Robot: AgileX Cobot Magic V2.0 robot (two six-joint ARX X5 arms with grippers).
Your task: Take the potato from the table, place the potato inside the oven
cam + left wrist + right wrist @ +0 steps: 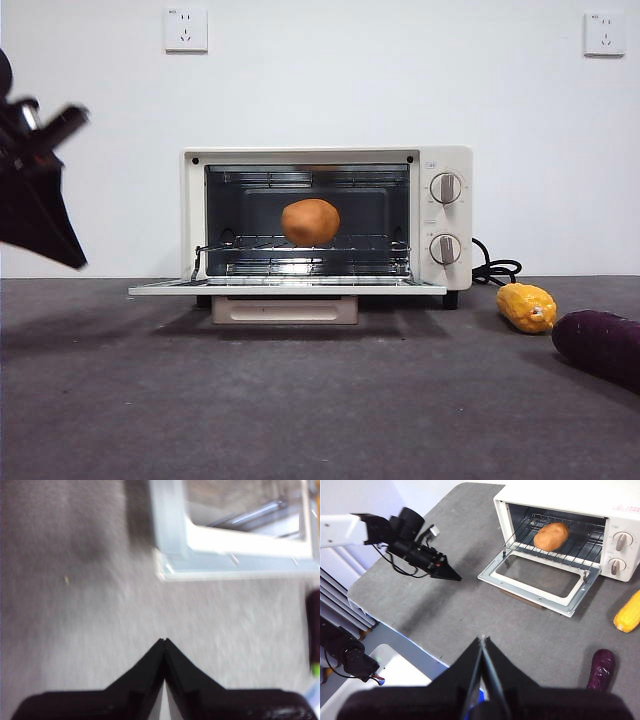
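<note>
Potato (310, 222) sits on the wire rack inside the oven (440, 160), door down. Likely firm, moderately heavy, smooth-skinned; best gripped across its narrow middle. Left gripper (164, 641) and right gripper (482, 639): fingers pressed together, holding nothing.

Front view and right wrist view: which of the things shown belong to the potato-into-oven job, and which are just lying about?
Part of the job:
- potato, resting on the wire rack inside the oven
- oven, door folded down open
- table
- left gripper, shut, empty, off to the side of the oven

Just lying about:
- yellow corn piece
- dark purple vegetable
- right gripper, shut, waiting
</note>
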